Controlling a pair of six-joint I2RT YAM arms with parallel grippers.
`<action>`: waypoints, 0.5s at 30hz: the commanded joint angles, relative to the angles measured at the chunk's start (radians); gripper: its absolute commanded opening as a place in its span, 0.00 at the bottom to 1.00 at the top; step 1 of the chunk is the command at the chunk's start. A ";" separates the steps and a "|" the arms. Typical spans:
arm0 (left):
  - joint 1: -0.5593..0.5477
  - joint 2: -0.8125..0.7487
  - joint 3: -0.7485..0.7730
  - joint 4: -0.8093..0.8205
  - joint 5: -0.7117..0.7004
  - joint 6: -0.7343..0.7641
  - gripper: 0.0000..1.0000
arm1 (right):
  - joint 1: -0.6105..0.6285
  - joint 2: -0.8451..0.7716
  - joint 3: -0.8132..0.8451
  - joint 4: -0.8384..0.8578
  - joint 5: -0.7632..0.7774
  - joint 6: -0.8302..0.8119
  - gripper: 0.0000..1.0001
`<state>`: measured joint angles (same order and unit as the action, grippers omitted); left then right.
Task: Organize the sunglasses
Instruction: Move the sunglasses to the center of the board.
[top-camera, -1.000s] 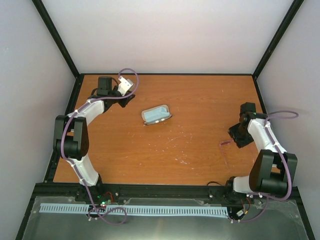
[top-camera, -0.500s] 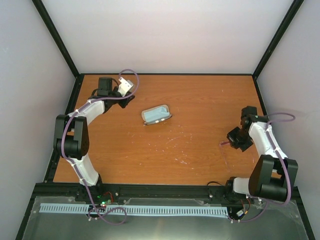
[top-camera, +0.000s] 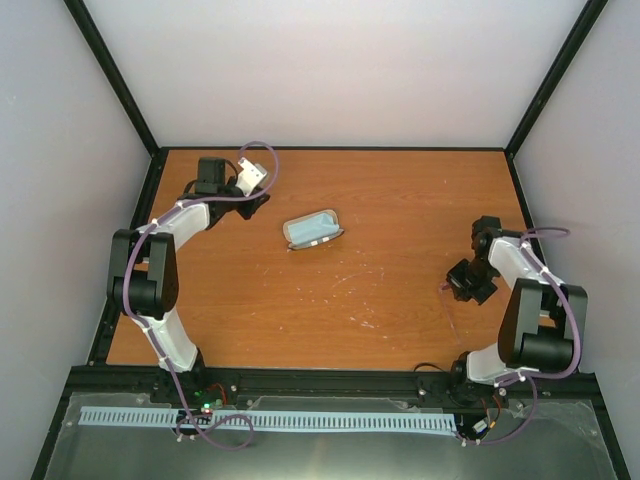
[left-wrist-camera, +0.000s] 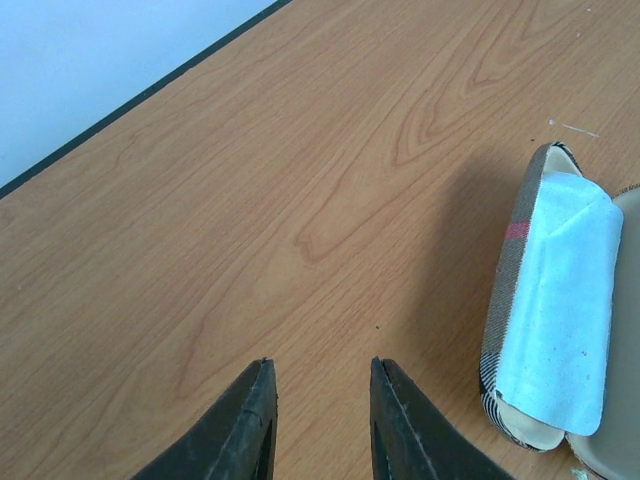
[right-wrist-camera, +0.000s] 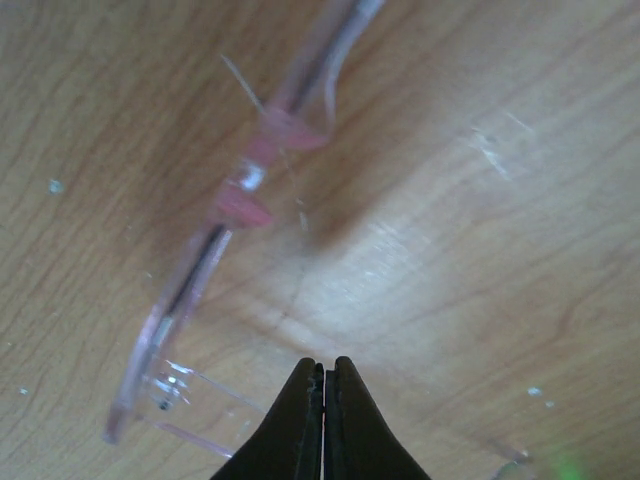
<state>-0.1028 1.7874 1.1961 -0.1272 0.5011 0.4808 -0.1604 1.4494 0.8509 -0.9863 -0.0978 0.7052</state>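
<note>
The sunglasses lie low over the table at the right; their pink translucent frame fills the right wrist view. My right gripper is shut, its tips meeting where a clear slim arm of the sunglasses runs in from the left. The brown striped case lies open mid-table with the light blue cloth in it. My left gripper is open and empty, over bare wood just left of the case.
Black frame rails border the table at left, right and back. White walls rise behind. Small white specks and scratches mark the wood near the middle.
My right arm has drawn in and turned, its gripper shifting slightly left and nearer over the sunglasses. The sunglasses stay at about the same spot. The left arm has barely moved.
</note>
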 joint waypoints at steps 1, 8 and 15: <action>0.003 -0.010 -0.004 0.003 -0.002 -0.001 0.28 | 0.046 0.061 0.043 0.041 0.004 -0.011 0.03; 0.003 -0.015 -0.016 0.009 -0.014 0.010 0.28 | 0.143 0.138 0.084 0.077 -0.021 0.025 0.03; 0.003 -0.020 -0.021 0.019 -0.017 0.015 0.28 | 0.218 0.225 0.165 0.136 -0.048 0.058 0.03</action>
<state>-0.1028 1.7874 1.1767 -0.1268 0.4828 0.4812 0.0269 1.6318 0.9550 -0.9028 -0.1268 0.7300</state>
